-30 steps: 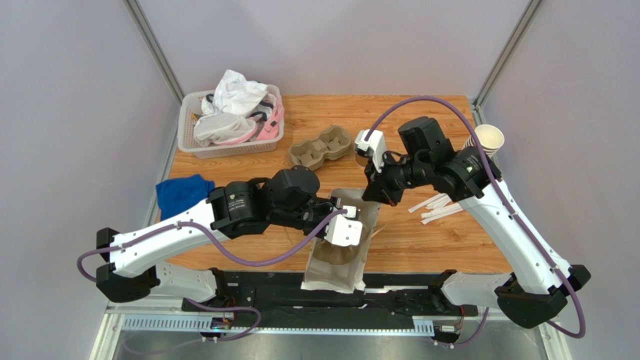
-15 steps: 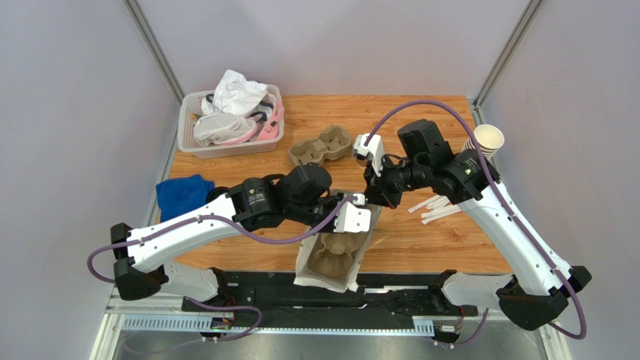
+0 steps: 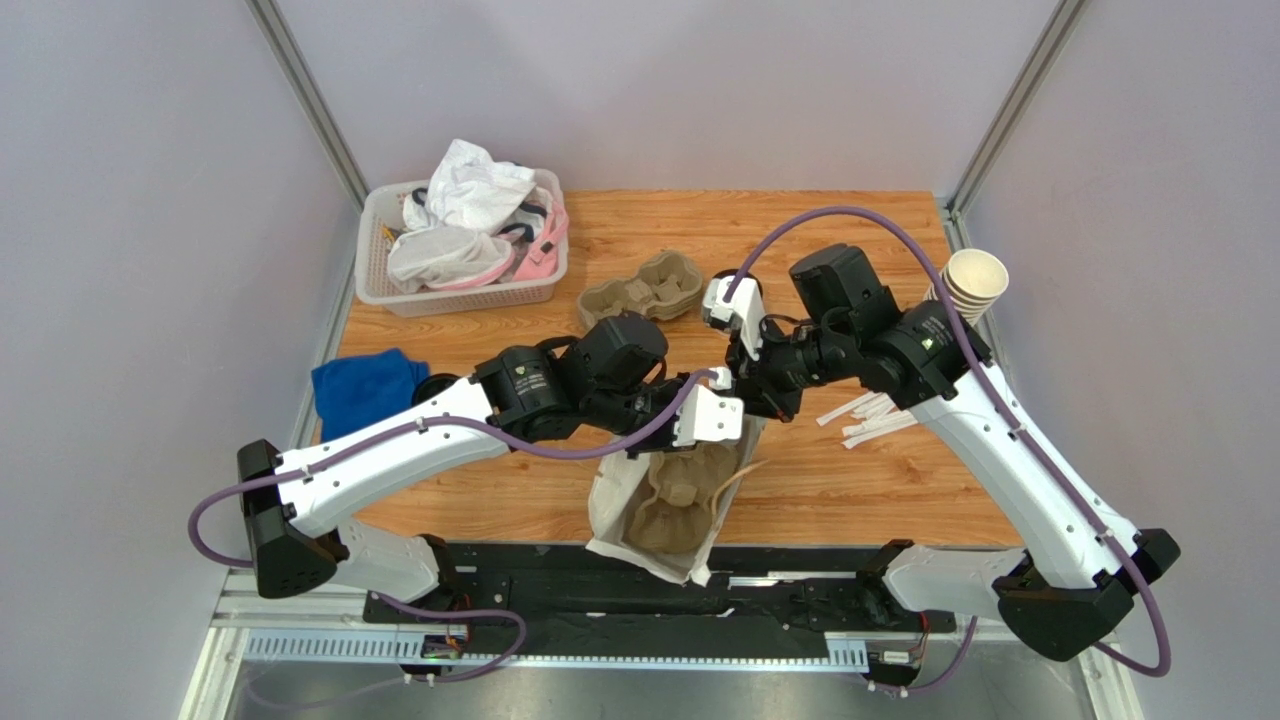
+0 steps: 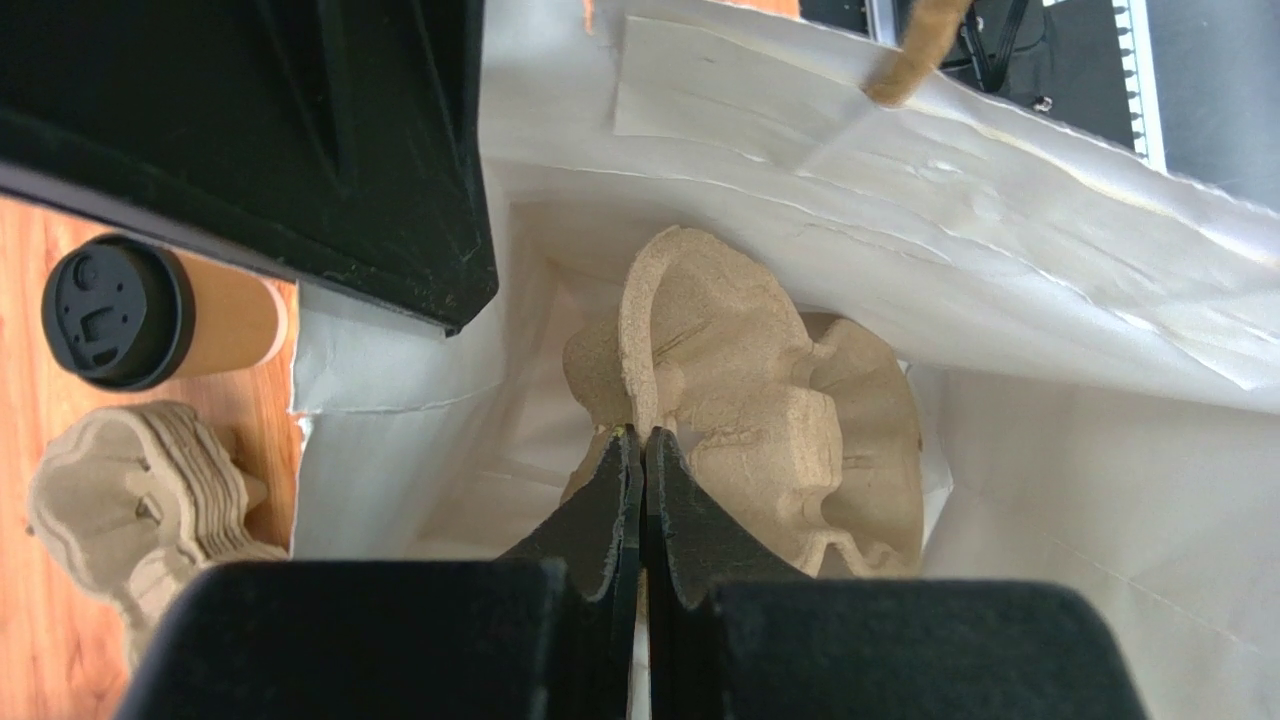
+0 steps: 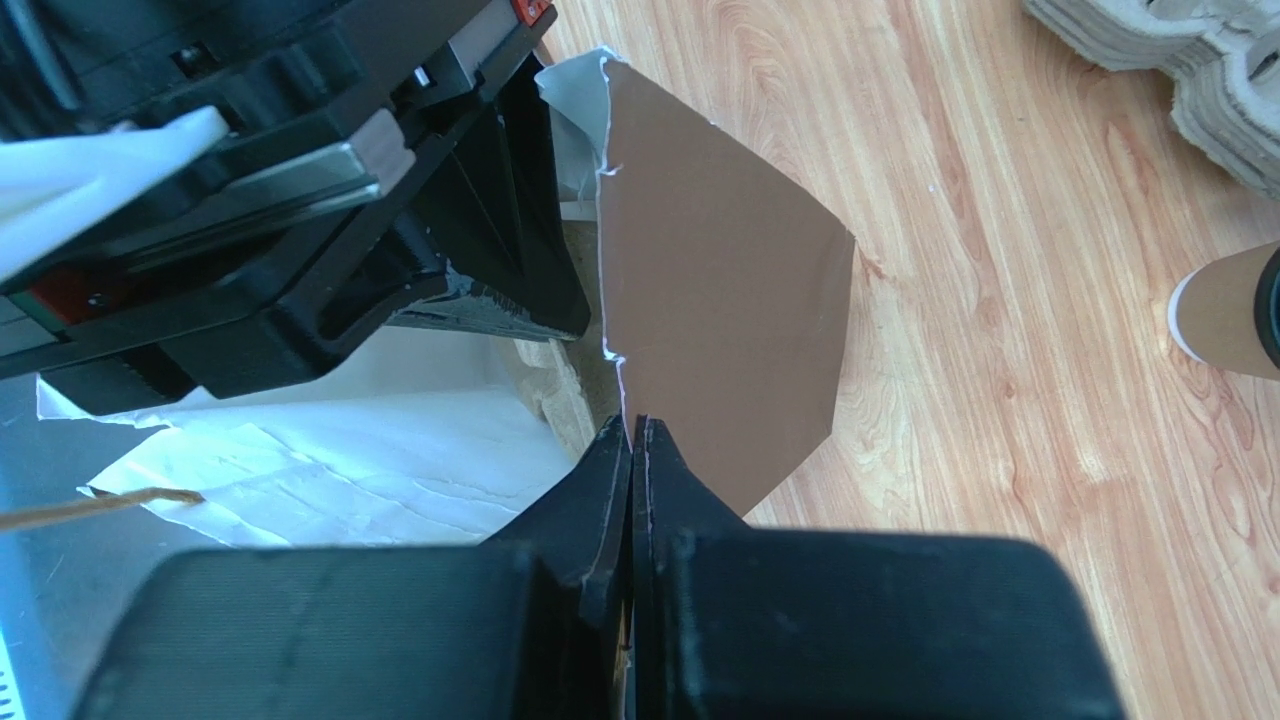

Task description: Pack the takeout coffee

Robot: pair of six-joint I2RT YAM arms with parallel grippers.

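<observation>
The takeout coffee (image 4: 150, 312), a tan cup with a black lid, stands on the wood beside the bag; its edge shows in the right wrist view (image 5: 1225, 308). In the top view the right wrist hides most of it. A white paper bag (image 3: 639, 518) lies open at the table's near edge with a brown pulp cup carrier (image 4: 781, 405) inside. My left gripper (image 4: 643, 438) is shut on the carrier's rim, inside the bag's mouth. My right gripper (image 5: 631, 428) is shut on the bag's upper edge, holding a flap (image 5: 721, 330) up.
A stack of pulp carriers (image 3: 643, 293) sits behind the bag. A white basket (image 3: 376, 278) of cloths is at the back left, a blue cloth (image 3: 365, 387) at the left edge. Cream cups (image 3: 974, 279) and white sticks (image 3: 872, 413) are at the right.
My left arm has moved down, carrying the carrier deeper into the bag. The bag's mouth has opened wider and turned. My right gripper has barely moved.
</observation>
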